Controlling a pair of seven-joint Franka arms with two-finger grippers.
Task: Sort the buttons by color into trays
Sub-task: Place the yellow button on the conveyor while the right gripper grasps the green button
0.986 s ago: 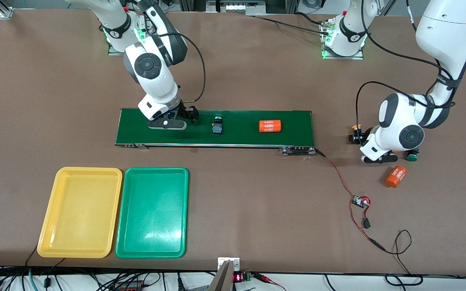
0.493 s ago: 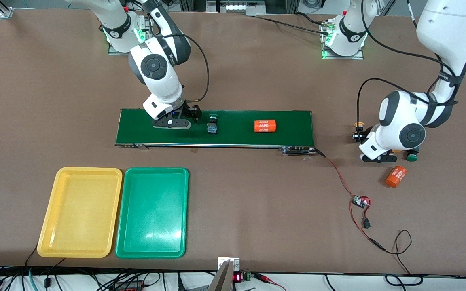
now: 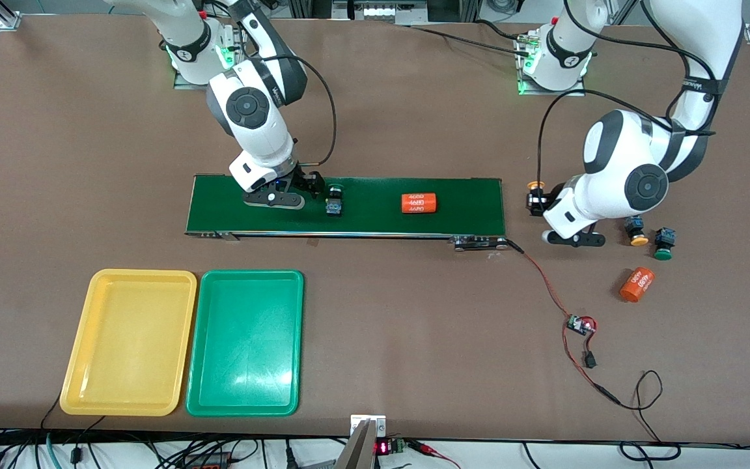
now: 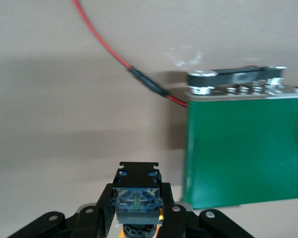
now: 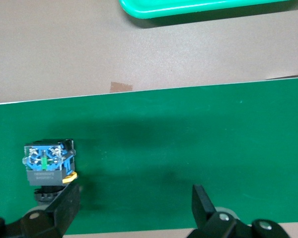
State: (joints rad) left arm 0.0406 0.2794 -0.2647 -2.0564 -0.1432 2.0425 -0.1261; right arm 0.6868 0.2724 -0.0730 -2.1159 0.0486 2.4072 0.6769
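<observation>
Brown desk (image 3: 414, 339) seen from a high front camera, with two white robot arms reaching down from bases along its top edge. A long dark-green conveyor belt (image 3: 375, 221) lies across the middle of the desk.

The right gripper (image 3: 310, 189) sits low over the belt at the right arm's end of it. Its fingers (image 5: 67, 201) are spread wide apart and hold nothing. One green-capped button (image 3: 334, 199) lies on the belt just beside one of those fingers, its blue-and-black body facing the wrist camera (image 5: 48, 163). An orange cylinder with white print (image 3: 419, 202) lies on the belt too, nearer the left arm's end of it.

The left gripper (image 3: 538, 198) hangs just off the belt's end toward the left arm's end of the desk. Its fingers are clamped on a yellow-capped button (image 3: 534, 187), whose blocky blue-and-black body shows between them in the left wrist view (image 4: 137, 198).

Two more buttons rest on the bare desk near the left arm: a second yellow-capped button (image 3: 637, 233) and, just beside it toward that edge of the desk, a second green-capped button (image 3: 663, 244). Another orange cylinder (image 3: 637, 284) lies nearer the front camera than these.

The yellow tray (image 3: 82, 384) and the green tray (image 3: 245, 404) sit side by side, edges almost touching, near the desk's front edge at the right arm's end, the yellow one closer to the corner. A red-and-black wire (image 3: 547, 286) runs from the belt's end toward the front edge.
</observation>
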